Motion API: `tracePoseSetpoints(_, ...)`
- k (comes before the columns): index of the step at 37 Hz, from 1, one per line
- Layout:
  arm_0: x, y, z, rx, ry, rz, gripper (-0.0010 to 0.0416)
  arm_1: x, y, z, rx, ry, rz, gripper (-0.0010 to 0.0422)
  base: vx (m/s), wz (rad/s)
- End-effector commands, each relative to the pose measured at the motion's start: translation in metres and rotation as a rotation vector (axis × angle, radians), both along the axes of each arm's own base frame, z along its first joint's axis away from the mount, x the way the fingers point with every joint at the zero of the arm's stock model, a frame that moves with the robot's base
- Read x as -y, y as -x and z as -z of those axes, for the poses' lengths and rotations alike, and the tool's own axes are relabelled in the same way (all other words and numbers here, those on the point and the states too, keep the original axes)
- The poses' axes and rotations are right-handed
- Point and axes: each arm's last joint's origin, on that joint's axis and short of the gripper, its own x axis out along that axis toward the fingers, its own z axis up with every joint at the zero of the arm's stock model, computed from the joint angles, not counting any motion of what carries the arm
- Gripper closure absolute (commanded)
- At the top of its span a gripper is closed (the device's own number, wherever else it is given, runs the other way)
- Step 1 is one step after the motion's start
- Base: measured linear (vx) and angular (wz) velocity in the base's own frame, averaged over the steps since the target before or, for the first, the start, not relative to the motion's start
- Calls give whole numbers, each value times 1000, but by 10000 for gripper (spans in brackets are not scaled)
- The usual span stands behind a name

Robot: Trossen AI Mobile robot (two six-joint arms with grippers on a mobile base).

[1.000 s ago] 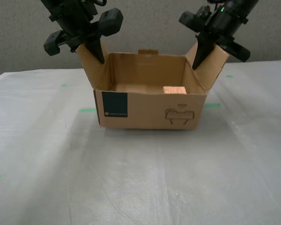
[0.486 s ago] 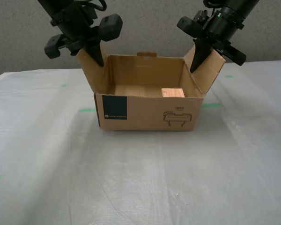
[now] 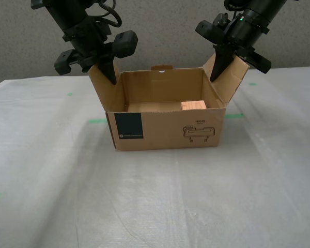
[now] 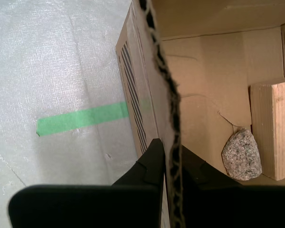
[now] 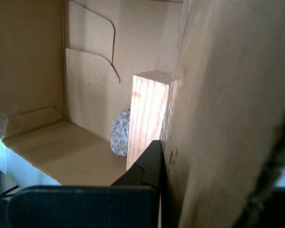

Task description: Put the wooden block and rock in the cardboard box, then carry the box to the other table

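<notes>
As my second gripper (image 3: 109,75) pinches the box's (image 3: 165,129) flap at the exterior view's left | rock (image 4: 241,154) beside block (image 3: 193,105) inside, nearer the right wall | my first gripper (image 3: 217,75) clamps the right flap, just above block

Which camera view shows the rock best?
The second wrist view: the rock shows whole on the floor of the cardboard box, beside the wooden block. In the first wrist view the block hides part of it. The exterior view does not show it.

The cardboard box (image 3: 165,129) front reads "HAND" above its line drawing; label text illegible.
</notes>
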Motion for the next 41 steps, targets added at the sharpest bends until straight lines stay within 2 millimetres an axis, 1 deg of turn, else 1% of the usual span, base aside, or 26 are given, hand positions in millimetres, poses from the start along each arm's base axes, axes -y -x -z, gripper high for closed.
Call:
tracePoseSetpoints(1, 0, 0, -1, 4, -1, -3, 406, 0, 0, 0, 5, -5, 0, 412, 0, 0)
tracePoseSetpoints(11, 0, 0, -1, 1, -1, 0, 405, -1, 1, 1, -13, -4, -20, 411, 0, 0)
tracePoseSetpoints(15, 0, 0, -1, 0, 0, 0, 403, -1, 1, 1, -21, -10, -16, 392, 0, 0)
tracePoseSetpoints(19, 0, 0, -1, 1, 0, 0, 403, -1, 2, 1, -23, -12, -14, 350, 0, 0)
tracePoseSetpoints(34, 1, 0, 0, 9, 31, 9, 403, -1, 2, 1, -22, -12, -14, 157, -11, 2)
tracePoseSetpoints(41, 1, -1, 0, 20, 39, 12, 403, -1, 2, 1, -23, -12, -13, 81, -27, -2)
